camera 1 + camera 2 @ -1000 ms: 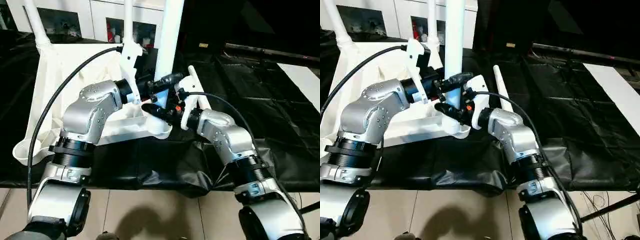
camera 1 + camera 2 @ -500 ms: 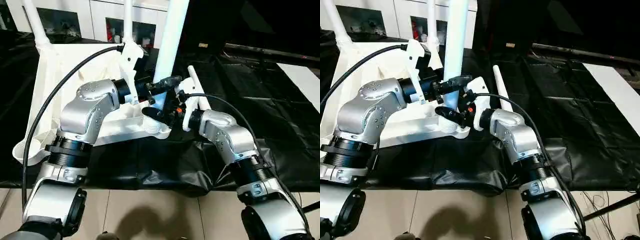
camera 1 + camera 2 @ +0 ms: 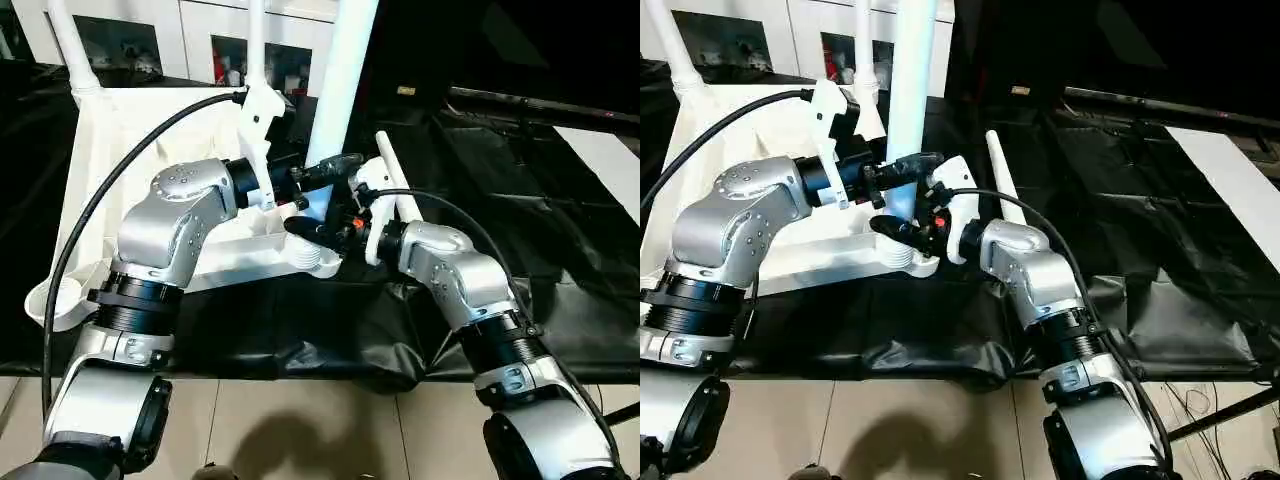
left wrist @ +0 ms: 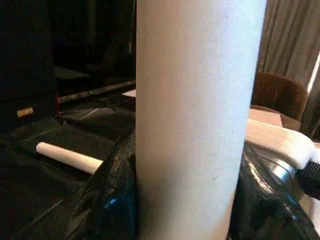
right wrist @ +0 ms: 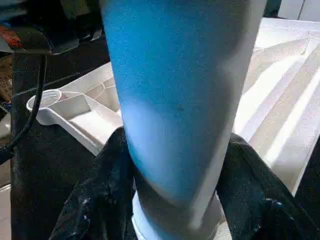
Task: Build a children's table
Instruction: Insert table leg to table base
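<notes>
The white tabletop [image 3: 150, 130] lies underside up on the black-sheeted worktable [image 3: 520, 190], with two legs [image 3: 70, 50] already standing in its far corner sockets. At its near right corner socket [image 3: 318, 262] a third leg [image 3: 340, 90] stands nearly upright, and both grippers meet around its lower end. Compared with a second ago, the leg leans slightly more to the right and its threaded end shows below the grippers. A fourth leg [image 3: 395, 190] lies loose on the sheet just right of the tabletop. The left gripper [image 3: 325, 170] clasps the standing leg from the left, fingers pressed on both sides. The right gripper [image 3: 312, 228] clamps the same leg lower down, just above the socket.
</notes>
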Tool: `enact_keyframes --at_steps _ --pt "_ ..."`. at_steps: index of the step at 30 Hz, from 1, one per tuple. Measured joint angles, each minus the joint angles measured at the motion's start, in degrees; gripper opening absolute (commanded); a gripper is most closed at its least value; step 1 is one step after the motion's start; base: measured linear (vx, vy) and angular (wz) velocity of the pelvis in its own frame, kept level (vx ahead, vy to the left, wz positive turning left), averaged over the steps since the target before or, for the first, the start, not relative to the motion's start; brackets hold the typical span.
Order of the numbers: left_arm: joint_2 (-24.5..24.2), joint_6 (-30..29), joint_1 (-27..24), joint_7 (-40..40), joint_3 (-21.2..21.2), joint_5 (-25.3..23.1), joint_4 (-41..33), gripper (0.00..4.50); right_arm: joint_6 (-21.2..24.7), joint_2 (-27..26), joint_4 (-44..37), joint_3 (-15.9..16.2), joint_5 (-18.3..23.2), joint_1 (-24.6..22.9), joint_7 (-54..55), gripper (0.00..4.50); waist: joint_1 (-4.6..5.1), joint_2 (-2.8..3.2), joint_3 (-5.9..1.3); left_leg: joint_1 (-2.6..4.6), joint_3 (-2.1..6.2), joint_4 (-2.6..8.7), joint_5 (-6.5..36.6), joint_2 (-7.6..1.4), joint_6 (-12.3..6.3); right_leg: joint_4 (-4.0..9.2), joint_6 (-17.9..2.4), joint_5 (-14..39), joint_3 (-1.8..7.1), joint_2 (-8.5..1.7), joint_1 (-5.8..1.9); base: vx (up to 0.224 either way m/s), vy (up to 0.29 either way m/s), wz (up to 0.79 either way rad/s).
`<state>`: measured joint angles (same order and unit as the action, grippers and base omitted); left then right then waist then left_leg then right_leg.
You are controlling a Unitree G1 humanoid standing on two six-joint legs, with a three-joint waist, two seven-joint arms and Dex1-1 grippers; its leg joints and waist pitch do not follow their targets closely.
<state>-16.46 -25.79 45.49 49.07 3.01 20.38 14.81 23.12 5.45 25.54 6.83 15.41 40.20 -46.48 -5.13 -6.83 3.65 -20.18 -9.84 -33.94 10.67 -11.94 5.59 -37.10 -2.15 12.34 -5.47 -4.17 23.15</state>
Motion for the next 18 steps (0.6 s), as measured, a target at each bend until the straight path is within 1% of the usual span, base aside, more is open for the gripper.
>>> enact_keyframes --at_steps 1,2,3,4,5,6,8,9,10,12,13,14,16,17,18 --pt "0.1 0.0 0.0 -0.4 0.0 -0.1 0.0 1.86 0.0 0.0 0.0 0.0 0.0 0.0 0.0 1.92 0.00 0.00 0.00 0.00 0.00 0.00 0.0 0.00 0.00 0.00 0.0 0.0 0.00 0.00 0.00 0.000 0.000 0.00" --pt "0.1 -0.4 0.0 -0.6 -0.4 0.0 0.0 2.21 0.0 0.0 0.0 -0.1 0.0 0.0 0.1 1.89 0.00 0.00 0.00 0.00 0.00 -0.01 0.0 0.00 0.00 0.00 0.0 0.0 0.00 0.00 0.00 0.000 0.000 0.00" --pt "0.1 -0.8 0.0 -0.6 -0.6 0.2 0.0 2.42 -0.1 -0.1 0.0 -0.1 0.0 0.0 0.2 1.88 0.00 0.00 0.00 0.00 0.00 -0.01 0.0 0.00 0.00 0.00 0.0 0.0 0.00 0.00 0.00 0.000 0.000 0.00" --pt "0.5 -1.0 0.0 -0.8 -0.9 0.3 0.0 2.42 -0.2 -0.3 0.1 -0.3 0.1 0.0 0.5 1.88 0.00 0.00 0.00 0.00 0.00 -0.01 0.0 0.00 0.00 -0.01 0.0 0.0 0.00 0.00 0.00 0.000 0.000 0.00" --pt "1.1 -1.0 0.0 -1.4 -1.5 0.5 0.1 2.59 -0.2 -0.7 0.1 -0.8 0.5 0.0 0.9 1.88 0.00 0.00 0.00 0.00 0.00 -0.01 0.0 0.00 0.00 -0.01 0.0 0.0 0.00 0.00 0.00 0.000 0.000 0.00" --pt "1.7 -0.6 0.0 -1.8 -2.0 0.9 0.4 2.62 -0.5 -1.0 0.2 -1.1 0.7 0.0 1.4 1.88 -0.02 0.00 0.00 -0.01 0.00 -0.02 0.0 0.00 0.00 0.00 0.0 0.0 0.00 0.00 0.00 0.000 0.000 0.00" --pt "3.8 2.2 0.0 -2.6 -3.7 2.4 1.9 2.76 -1.3 -1.6 0.4 -3.1 1.7 0.0 3.0 1.88 -0.15 0.00 0.00 -0.04 0.00 -0.05 0.0 0.00 -0.01 0.00 0.0 0.0 0.00 0.00 0.00 0.000 0.000 0.00" --pt "5.4 3.7 0.0 -3.2 -5.4 3.5 2.6 2.76 -1.5 -1.8 0.4 -4.2 2.4 0.1 3.6 1.88 -0.16 0.00 0.00 -0.05 0.00 -0.09 0.0 0.00 -0.01 0.00 0.0 0.0 0.00 0.00 0.00 0.000 0.000 0.00" --pt "6.9 5.6 0.1 -3.9 -7.9 5.2 3.4 2.83 -2.2 -2.2 0.4 -5.4 2.9 0.1 4.2 1.88 -0.15 0.00 0.00 -0.10 0.00 -0.13 0.0 0.00 -0.01 0.00 0.0 0.0 0.00 -0.01 0.00 0.000 0.000 0.00" --pt "11.0 8.4 0.9 -5.8 -14.2 11.5 4.9 2.86 -3.6 -2.9 0.4 -7.8 4.3 0.2 5.7 1.87 -0.17 -0.01 0.00 -0.14 0.02 -0.21 0.0 0.00 -0.02 -0.01 0.0 -0.1 0.00 -0.01 0.01 0.000 0.000 0.00" --pt "11.5 8.8 1.6 -6.2 -16.4 14.0 5.4 2.86 -4.0 -3.1 0.4 -8.6 5.0 0.2 6.3 1.87 -0.11 -0.02 -0.01 -0.13 0.02 -0.21 0.0 0.00 -0.02 -0.01 0.0 -0.1 -0.01 -0.01 0.01 0.000 0.000 0.00" --pt "12.0 8.6 2.5 -6.3 -19.4 17.7 5.4 2.86 -4.9 -3.2 0.4 -9.7 5.5 0.2 7.1 1.87 0.01 -0.01 0.00 -0.12 0.02 -0.22 0.0 0.00 -0.03 -0.01 0.0 -0.1 0.00 0.00 0.00 0.000 0.000 0.00" --pt "12.4 7.8 2.8 -5.9 -22.6 22.5 4.8 2.86 -6.4 -3.0 0.4 -11.7 5.9 0.2 9.2 1.87 -0.01 0.04 0.01 -0.08 0.01 -0.21 0.0 0.00 -0.03 -0.02 0.0 -0.1 0.00 0.00 0.00 0.000 0.000 0.00" --pt "12.1 7.0 2.8 -5.6 -23.8 23.8 4.7 2.86 -7.4 -2.7 0.4 -12.6 5.9 0.3 10.5 1.87 -0.01 0.06 0.02 -0.08 0.01 -0.21 0.0 0.00 -0.03 -0.02 0.0 -0.1 0.00 0.01 0.00 0.000 0.000 0.00" --pt "11.3 6.9 2.5 -5.1 -23.7 23.5 4.8 2.86 -8.0 -2.3 0.9 -12.9 5.7 0.5 11.7 1.87 0.01 0.07 0.02 -0.06 0.01 -0.21 0.0 0.00 -0.03 -0.02 0.0 -0.1 0.00 0.01 0.00 0.000 0.000 0.00"
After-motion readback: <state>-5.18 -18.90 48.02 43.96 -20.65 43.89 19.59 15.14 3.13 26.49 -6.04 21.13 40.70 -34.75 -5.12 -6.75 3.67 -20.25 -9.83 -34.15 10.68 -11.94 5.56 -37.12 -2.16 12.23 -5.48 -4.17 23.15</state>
